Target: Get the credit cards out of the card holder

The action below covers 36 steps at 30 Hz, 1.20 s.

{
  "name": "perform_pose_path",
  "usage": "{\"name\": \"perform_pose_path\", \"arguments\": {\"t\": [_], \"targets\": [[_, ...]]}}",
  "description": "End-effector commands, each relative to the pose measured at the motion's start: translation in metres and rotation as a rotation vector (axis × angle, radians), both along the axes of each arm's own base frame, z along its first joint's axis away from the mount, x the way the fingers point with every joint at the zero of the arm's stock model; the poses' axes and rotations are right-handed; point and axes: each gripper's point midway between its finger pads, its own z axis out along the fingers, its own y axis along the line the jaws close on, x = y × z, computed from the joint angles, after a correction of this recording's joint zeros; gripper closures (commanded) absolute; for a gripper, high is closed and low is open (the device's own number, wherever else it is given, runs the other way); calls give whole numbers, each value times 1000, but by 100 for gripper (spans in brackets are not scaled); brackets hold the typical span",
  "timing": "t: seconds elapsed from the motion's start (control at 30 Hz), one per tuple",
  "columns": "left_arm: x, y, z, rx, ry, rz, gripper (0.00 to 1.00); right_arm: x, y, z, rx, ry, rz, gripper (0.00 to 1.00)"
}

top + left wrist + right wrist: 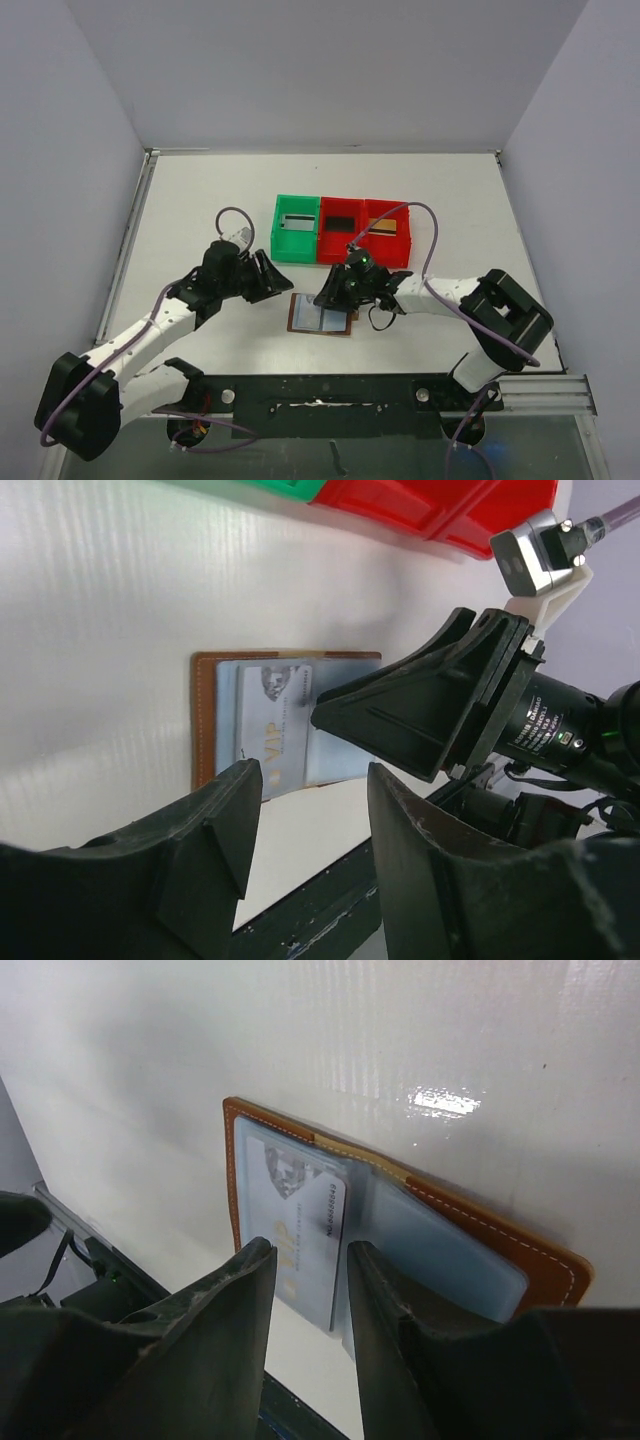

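The brown card holder [342,323] lies open on the table near the front edge, pale blue pockets up. A pale grey VIP credit card [300,1222] sticks out of its left pocket; it also shows in the left wrist view [274,732]. My right gripper [331,291] is open just above the holder, its fingertips [252,1270] on either side of the card's right edge in the wrist view [308,1265]. My left gripper [271,277] is open and empty, left of the holder [204,720] and apart from it.
A green bin [280,240] and two red bins [325,250] [404,240] stand in a row just behind the holder, each with a flat card inside. The dark front rail [330,395] runs along the table's near edge.
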Motion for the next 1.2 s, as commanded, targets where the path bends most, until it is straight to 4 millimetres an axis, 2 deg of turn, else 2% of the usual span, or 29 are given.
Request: {"name": "perform_pose_path", "arguments": {"t": [0.0,0.17,0.47,0.57,0.73,0.8,0.97,1.17], "targets": [[0,-30,6,-61,-61,-108,56,6,12,31,104,-73,16,65],[-1,-29,-21,16,-2,-83,58,4,9,27,89,-55,13,63],[-12,-53,-31,-37,1,-169,58,2,12,20,147,-25,33,65],[-17,-58,-39,-32,19,-196,61,3,12,18,137,-26,35,66],[-20,-47,-57,39,55,-156,63,1,6,4,99,18,18,67],[-19,-43,-58,65,51,-149,63,0,4,0,93,29,10,67],[-22,-43,-64,84,62,-171,63,0,2,-2,93,32,0,69],[-29,-44,-77,140,96,-199,70,3,7,1,130,50,-2,73]]}}
